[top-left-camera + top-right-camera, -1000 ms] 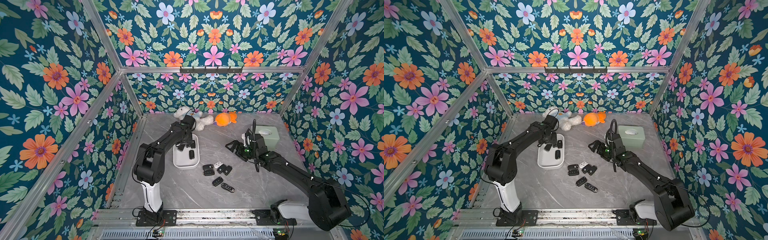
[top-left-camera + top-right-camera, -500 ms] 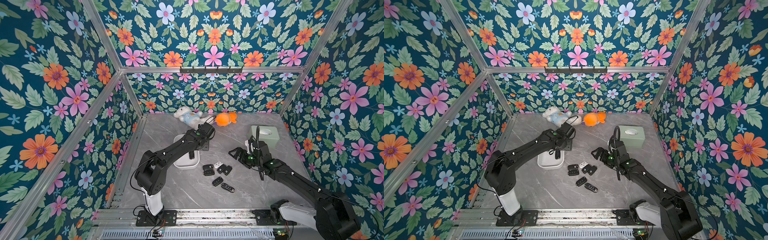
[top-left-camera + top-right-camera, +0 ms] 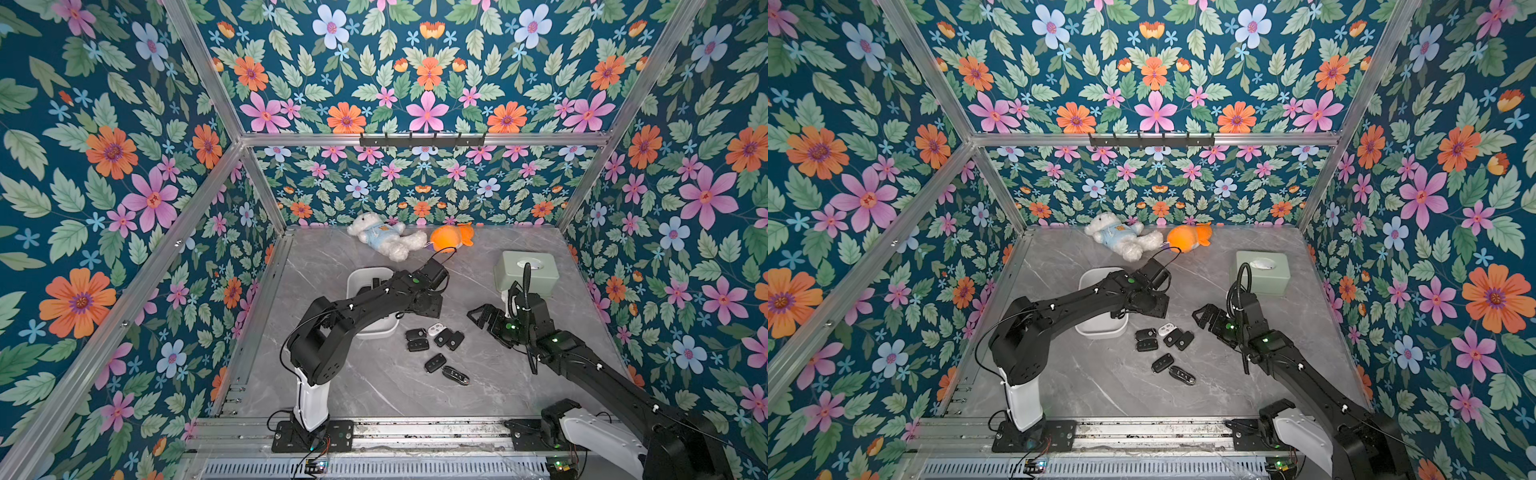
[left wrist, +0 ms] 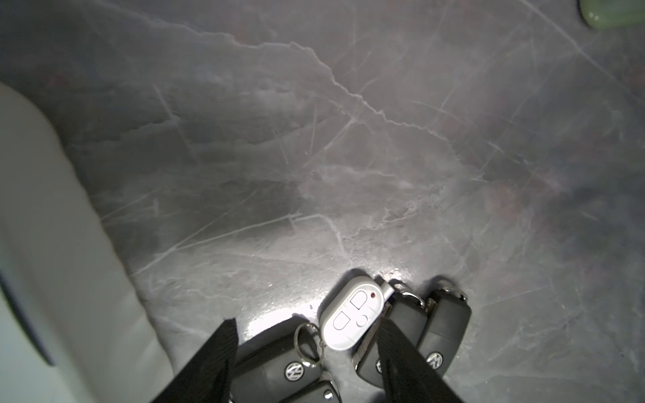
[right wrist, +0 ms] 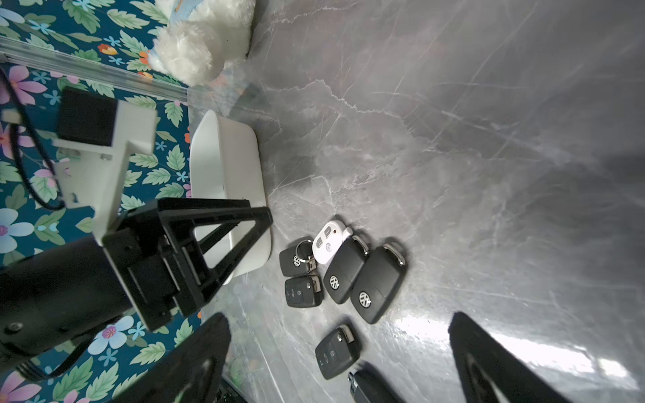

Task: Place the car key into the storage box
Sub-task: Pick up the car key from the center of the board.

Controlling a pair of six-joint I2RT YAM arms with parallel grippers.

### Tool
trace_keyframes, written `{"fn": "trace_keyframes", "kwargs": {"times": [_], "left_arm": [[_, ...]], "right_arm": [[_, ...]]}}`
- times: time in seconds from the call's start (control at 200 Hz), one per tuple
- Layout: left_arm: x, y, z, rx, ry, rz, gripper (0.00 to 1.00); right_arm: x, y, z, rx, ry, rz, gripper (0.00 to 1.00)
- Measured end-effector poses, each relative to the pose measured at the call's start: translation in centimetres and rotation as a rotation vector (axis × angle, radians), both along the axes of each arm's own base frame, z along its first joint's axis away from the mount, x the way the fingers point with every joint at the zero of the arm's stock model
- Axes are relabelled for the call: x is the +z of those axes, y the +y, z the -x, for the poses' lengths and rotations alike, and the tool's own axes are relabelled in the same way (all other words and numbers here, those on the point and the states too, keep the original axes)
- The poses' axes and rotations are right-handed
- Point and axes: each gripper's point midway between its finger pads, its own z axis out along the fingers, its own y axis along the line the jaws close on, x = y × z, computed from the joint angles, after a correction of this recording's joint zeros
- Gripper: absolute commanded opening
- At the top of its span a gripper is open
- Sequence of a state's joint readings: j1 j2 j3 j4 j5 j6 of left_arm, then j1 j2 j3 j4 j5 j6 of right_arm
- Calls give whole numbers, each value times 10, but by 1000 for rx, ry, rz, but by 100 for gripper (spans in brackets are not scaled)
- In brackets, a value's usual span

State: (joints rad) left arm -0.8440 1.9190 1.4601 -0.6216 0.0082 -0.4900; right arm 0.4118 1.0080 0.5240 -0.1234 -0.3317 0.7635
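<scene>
Two grippers slant down toward the car keys (image 3: 417,334) lying on the table (image 3: 374,390) beside the storage box (image 3: 360,277): left gripper (image 4: 305,328), arm stretched across the box, half-open above them; right gripper (image 5: 338,322) wide open; both empty.

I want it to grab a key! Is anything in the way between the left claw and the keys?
Nothing visible. The left gripper hangs open right over the white remote and black keys, with only air between. The storage box sits beside them.
</scene>
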Motion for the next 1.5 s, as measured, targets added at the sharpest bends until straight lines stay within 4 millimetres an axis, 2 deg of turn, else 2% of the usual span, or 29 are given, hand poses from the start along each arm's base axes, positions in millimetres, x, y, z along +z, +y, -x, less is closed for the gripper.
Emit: {"fn": "trace_keyframes", "kwargs": {"times": [0.265,0.605,0.92,1.25,1.5], "left_arm": [[-33,-10,26,-82,57,-65,66],[-47,-15,42,-123,61,-110,66],[-57,-18,47,-155,71,-145,66],[-59,-25,42,-175,63,-156,66],[-61,-31,33,-191,41,-173,58]], "right_arm": [[-6,-4,-1,-18,15,8,99],[-10,-2,-1,-9,37,6,99],[-5,-2,-4,-9,26,4,99],[-4,-2,-6,-11,24,3,99],[-3,-2,-6,-9,21,4,99]]}}
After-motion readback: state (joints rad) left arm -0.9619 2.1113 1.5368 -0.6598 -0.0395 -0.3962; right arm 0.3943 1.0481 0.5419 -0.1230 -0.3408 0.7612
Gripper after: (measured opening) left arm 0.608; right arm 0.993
